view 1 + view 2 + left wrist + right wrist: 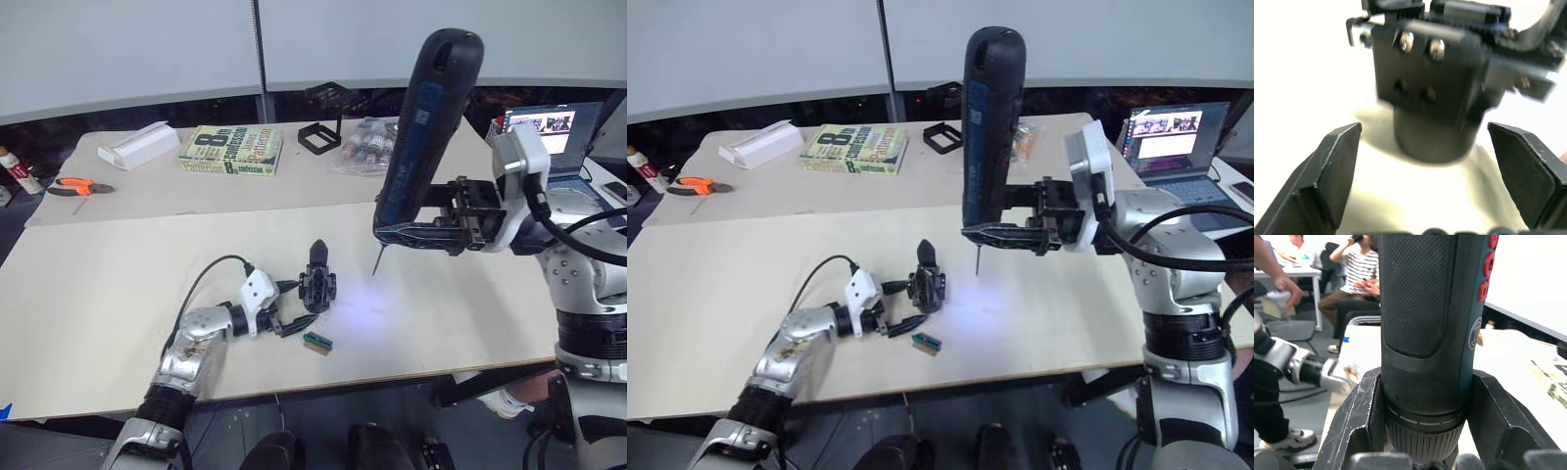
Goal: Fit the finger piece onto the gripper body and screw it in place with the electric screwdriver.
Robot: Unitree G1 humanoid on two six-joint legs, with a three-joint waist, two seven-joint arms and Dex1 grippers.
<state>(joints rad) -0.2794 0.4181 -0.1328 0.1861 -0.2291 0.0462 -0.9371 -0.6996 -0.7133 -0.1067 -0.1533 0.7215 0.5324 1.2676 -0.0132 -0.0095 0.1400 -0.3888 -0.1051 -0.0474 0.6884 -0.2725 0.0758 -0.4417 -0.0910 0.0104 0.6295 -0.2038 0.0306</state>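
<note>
Nearest, left gripper (287,320) sits wide open around the body (317,280) on the table (98,294). Right gripper (411,233) clamps the screwdriver (426,127) upright, well apart; screwing looks not yet begun.

My near table (88,323) is a pale beige board. On it, the gripper body (317,279) stands about centre, and a small green block (316,342) lies just beside it at its 6 o'clock. A bluish light spot sits at the body's 3 o'clock. The far table (147,196), at 12 o'clock, carries orange-handled pliers (76,186) at its left end, then a white box (139,144), a book (230,151), a black frame (319,135) and a pack of small bottles (367,145).
</note>
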